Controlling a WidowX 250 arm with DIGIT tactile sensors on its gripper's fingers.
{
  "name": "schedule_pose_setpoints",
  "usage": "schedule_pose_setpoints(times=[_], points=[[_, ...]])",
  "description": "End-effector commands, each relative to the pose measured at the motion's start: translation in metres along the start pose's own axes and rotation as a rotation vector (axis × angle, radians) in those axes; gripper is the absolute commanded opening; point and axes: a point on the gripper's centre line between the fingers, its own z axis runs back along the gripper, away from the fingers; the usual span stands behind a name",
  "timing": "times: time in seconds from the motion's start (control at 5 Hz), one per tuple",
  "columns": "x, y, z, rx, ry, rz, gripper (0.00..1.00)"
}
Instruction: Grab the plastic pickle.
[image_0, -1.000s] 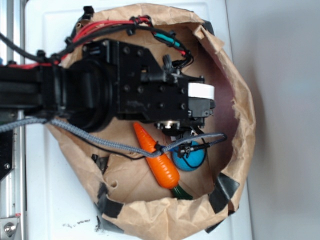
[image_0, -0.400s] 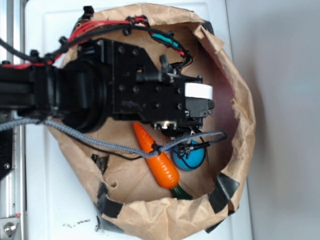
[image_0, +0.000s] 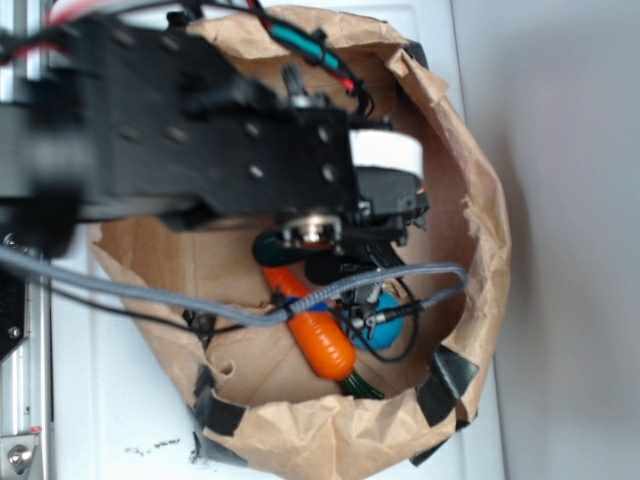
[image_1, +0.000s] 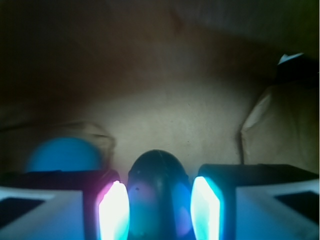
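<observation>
The plastic pickle (image_1: 157, 187) is held in the claw above the floor of the paper bag (image_0: 480, 215), toward the middle, and in the wrist view its rounded dark end sits directly between the two lit fingers (image_1: 114, 212) of the claw (image_1: 159, 212). The claw is closed on the pickle, its jaws standing either side of it with no gap showing on either flank; the pads touch the plastic. In the exterior view the arm hides most of the pickle, and only a dark shape shows under the wrist beside the top end of the orange carrot (image_0: 315, 325). The blue ball (image_1: 64, 155) rests just left of the claw in the wrist view, close to the outer face of that finger.

To do this step well, the grip should stay even and centred, so the smooth capsule does not squirt forward out of the jaws. The pickle looks slippery and rounded, so a grip across its middle rather than its tip seems safer. The ball should stay outside the jaws.
</observation>
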Motion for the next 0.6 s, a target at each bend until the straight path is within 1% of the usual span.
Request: schedule_pose_setpoints(times=[0.0, 0.2, 0.4], points=[[0.004, -0.006, 0.073, 0.020, -0.083, 0.057, 0.00], [-0.009, -0.015, 0.092, 0.049, -0.103, 0.056, 0.00], [-0.027, -0.017, 0.085, 0.065, -0.127, 0.036, 0.00]])
